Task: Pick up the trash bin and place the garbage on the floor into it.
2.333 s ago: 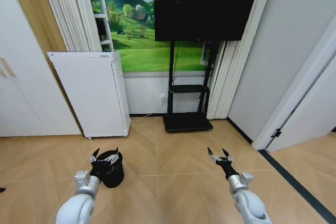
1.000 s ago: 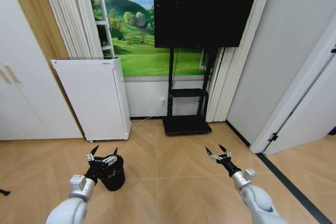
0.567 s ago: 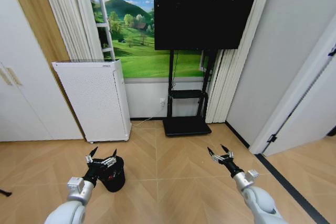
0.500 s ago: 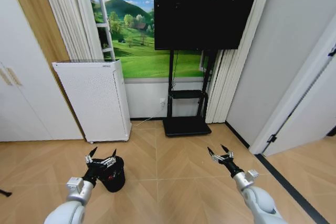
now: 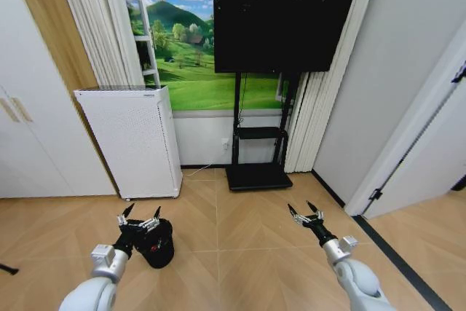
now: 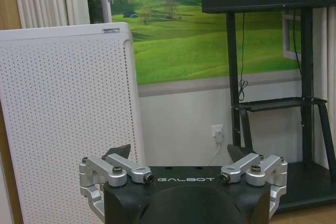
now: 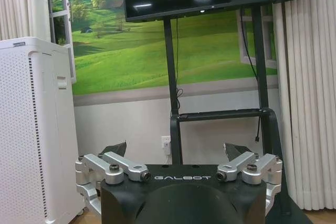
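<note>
The trash bin [image 5: 158, 245], small, round and black, stands on the wooden floor [image 5: 240, 253] in front of the white appliance. My left gripper [image 5: 139, 215] is open, its fingertips spread just beyond the bin's far left rim in the head view; I cannot tell if they touch it. From the left wrist, the left gripper [image 6: 180, 153] has nothing between its fingers and faces the appliance. My right gripper [image 5: 306, 211] hovers open over bare floor to the right; in its wrist view the right gripper [image 7: 176, 149] is also empty. The garbage is out of view.
A white perforated appliance [image 5: 135, 140] stands against the wall behind the bin. The TV stand's black base [image 5: 258, 175] rests on the floor at centre, under a large TV [image 5: 280, 16]. A doorway frame [image 5: 408, 151] rises at the right. A small dark object [image 5: 4, 269] lies at the left edge.
The whole head picture has shifted slightly downward, so the camera moved. Both grippers stay open, in about the same places relative to the bin.
</note>
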`<state>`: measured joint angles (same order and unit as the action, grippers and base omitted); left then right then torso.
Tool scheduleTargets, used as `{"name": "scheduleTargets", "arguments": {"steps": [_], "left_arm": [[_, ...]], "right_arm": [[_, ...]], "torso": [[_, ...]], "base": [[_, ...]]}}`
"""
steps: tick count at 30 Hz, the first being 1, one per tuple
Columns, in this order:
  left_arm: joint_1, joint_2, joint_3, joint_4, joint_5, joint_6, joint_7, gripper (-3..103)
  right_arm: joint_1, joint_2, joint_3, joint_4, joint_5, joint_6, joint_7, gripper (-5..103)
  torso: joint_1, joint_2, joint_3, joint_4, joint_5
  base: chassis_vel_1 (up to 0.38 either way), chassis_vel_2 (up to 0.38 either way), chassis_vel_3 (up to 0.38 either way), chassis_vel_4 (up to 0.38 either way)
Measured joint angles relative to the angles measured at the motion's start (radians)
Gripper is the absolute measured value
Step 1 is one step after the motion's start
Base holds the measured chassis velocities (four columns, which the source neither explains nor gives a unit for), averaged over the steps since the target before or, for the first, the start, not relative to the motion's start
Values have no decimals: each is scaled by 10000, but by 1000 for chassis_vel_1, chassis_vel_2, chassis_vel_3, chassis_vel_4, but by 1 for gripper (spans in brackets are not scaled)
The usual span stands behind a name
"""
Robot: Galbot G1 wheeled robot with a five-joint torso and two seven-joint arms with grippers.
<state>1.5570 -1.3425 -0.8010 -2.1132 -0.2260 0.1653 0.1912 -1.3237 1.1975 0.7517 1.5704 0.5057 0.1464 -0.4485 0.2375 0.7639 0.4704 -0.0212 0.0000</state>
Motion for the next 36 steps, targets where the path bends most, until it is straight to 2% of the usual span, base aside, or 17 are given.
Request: {"name": "scheduleTargets", "arguments": {"steps": [9,11,17,27,36], "left_arm": [[-83,-2,121,175,-31,37,-73,100],[-65,-24,300,159,-100,101,-435,100],[-182,-91,459,158,-298,104,-790,100],[-95,-75,405,134,-369,105,-780,100],[-54,-96,279,119,-384,99,-720,100]], "right_arm": [[-107,128,102,47,-57,-5,225,100],[-205,169,165,107,-93,-5,293,100],[-447,198,316,326,-289,-184,291,100],[-528,239,339,304,-304,-124,224,100],[-444,239,261,161,-309,-88,183,100]], "torso": [[160,369,209,0,0],[209,480,273,1,1],[224,519,297,-2,-1],[215,486,281,0,1],[195,446,258,-1,3]], "base": [[0,0,0,0],[0,0,0,0],[0,0,0,0],[50,-41,-58,53],[200,-199,-208,201]]}}
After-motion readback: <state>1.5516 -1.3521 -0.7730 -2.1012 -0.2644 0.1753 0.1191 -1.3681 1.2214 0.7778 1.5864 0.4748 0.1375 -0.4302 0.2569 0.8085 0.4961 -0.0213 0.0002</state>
